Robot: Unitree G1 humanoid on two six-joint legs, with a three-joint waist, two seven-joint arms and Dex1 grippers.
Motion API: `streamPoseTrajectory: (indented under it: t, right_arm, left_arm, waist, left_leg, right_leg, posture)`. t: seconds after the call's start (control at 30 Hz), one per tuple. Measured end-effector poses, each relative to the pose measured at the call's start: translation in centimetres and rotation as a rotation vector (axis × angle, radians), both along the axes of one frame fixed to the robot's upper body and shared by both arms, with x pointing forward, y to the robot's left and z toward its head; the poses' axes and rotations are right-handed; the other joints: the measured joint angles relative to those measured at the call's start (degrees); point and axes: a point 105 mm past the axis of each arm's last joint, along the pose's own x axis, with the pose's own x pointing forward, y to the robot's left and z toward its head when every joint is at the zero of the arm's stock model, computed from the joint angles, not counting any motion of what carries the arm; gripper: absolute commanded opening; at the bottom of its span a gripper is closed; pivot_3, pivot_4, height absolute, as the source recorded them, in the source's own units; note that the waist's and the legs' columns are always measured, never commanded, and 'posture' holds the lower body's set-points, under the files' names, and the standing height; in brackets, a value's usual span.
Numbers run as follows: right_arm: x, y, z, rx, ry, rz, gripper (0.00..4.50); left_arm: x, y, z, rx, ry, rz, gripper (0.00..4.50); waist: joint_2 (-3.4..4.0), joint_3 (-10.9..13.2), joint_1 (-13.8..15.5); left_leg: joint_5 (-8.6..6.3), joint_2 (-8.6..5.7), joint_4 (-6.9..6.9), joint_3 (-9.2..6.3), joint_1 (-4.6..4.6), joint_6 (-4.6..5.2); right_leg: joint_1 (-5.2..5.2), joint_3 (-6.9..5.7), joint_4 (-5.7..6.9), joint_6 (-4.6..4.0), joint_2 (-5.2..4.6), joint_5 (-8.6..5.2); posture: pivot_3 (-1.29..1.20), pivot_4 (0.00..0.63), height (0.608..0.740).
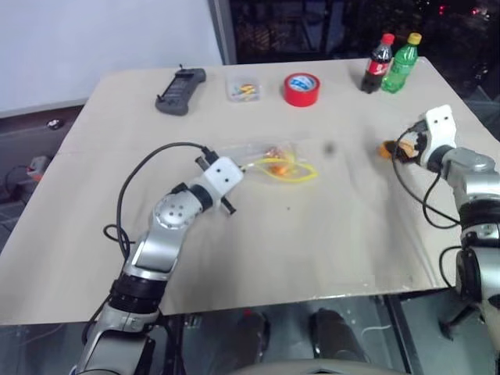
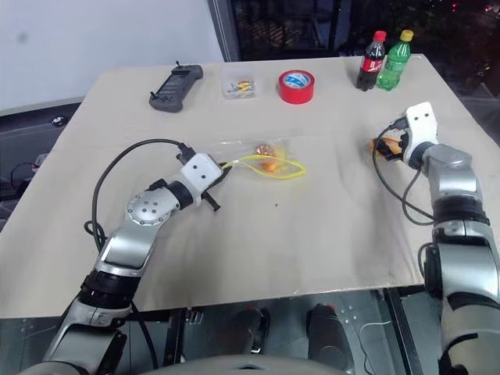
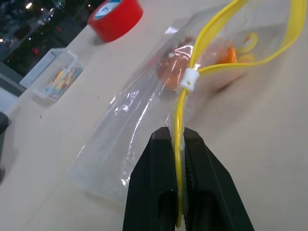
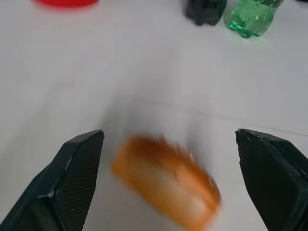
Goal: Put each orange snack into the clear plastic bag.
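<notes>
Even, fairly bright overhead light falls on the table (image 1: pixel 234 258), while the background beyond its far edge stays dark with small light specks. Glare glints on the clear plastic bag (image 3: pixel 139 96). In the right wrist view 1 orange snack (image 4: pixel 166 180) is smeared by motion blur, and the bottles (image 4: pixel 240 14) are soft.
</notes>
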Motion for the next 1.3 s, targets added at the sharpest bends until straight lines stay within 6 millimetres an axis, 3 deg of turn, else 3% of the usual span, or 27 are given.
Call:
streamPoseTrajectory:
  t: [0.1, 0.33, 0.5, 0.63, 0.77, 1.0, 1.13, 1.3]
  right_arm:
    - [-0.2, -0.3, -2.1, 0.04, 0.066, -0.026, 4.48]
    - [-0.9, -0.3, -2.8, 0.044, 0.084, 0.028, 4.48]
    - [-4.5, 0.9, -3.2, -0.01, 0.099, 0.236, 4.48]
    - [-7.1, 2.8, -3.7, -0.013, 0.108, 0.301, 4.48]
    - [-7.2, 3.1, -3.3, -0.058, 0.068, 0.289, 4.48]
    - [-6.1, 1.9, -2.1, -0.334, -0.032, 0.254, 4.48]
    - [-4.4, 0.6, -2.3, -0.334, -0.006, 0.187, 4.48]
    - [-2.6, -0.6, -2.5, -0.207, 0.032, 0.103, 4.48]
  left_arm:
    - [-0.1, 0.2, -0.2, 0.0, 0.009, 0.009, 0.0]
    - [-0.1, 0.2, -0.2, 0.0, 0.014, 0.014, 0.0]
    - [-0.1, 0.5, -0.1, 0.01, 0.013, 0.017, 0.0]
    - [-0.1, 0.6, -0.1, 0.009, 0.014, 0.018, 0.0]
    - [-0.1, 0.6, -0.1, 0.006, 0.015, 0.015, 0.0]
    - [-0.1, 0.5, -0.1, 0.001, 0.016, 0.012, 0.0]
    - [-0.1, 0.4, -0.1, 0.0, 0.017, 0.009, 0.0]
    - [-0.1, 0.5, -0.2, 0.0, 0.018, 0.01, 0.0]
  waist:
    - [0.02, 0.0, 0.4]
    - [0.04, 0.0, 0.1]
    - [0.06, 0.0, 0.1]
    - [0.08, 0.0, -0.2]
    - [0.08, 0.0, 0.1]
    - [0.08, 0.0, 0.7]
    - [0.09, 0.0, 0.5]
    - [0.08, 0.0, 0.4]
  left_leg:
    - [0.0, -0.1, 0.03, -0.05, -0.06, 0.01]
    - [-0.01, -0.07, 0.06, -0.07, -0.05, 0.02]
    - [-0.04, -0.06, 0.11, -0.13, -0.01, 0.05]
    - [-0.08, -0.01, 0.15, -0.03, 0.15, 0.11]
    - [-0.09, -0.02, 0.15, -0.02, 0.16, 0.14]
    - [-0.06, -0.09, 0.15, -0.02, 0.07, 0.1]
    - [-0.06, -0.09, 0.14, 0.01, 0.08, 0.1]
    - [-0.06, -0.08, 0.12, -0.03, 0.05, 0.1]
  right_leg:
    - [0.01, -0.08, -0.01, 0.0, 0.01, 0.0]
    - [0.01, -0.09, 0.01, 0.0, -0.01, 0.0]
    - [0.09, -0.12, 0.0, 0.01, -0.01, 0.0]
    - [0.16, -0.01, 0.09, 0.02, -0.02, 0.01]
    - [0.16, -0.03, 0.11, 0.03, 0.0, 0.01]
    - [0.13, -0.07, 0.02, 0.02, 0.01, 0.01]
    - [0.13, -0.05, 0.04, 0.02, 0.03, 0.01]
    - [0.14, -0.07, -0.02, 0.02, 0.02, 0.01]
  posture:
    - [0.0, 0.15, 0.74]
    - [0.0, 0.15, 0.74]
    - [0.0, 0.15, 0.74]
    - [0.0, 0.15, 0.74]
    - [0.0, 0.15, 0.74]
    - [0.0, 0.15, 0.74]
    - [0.0, 0.15, 0.74]
    - [0.0, 0.15, 0.74]
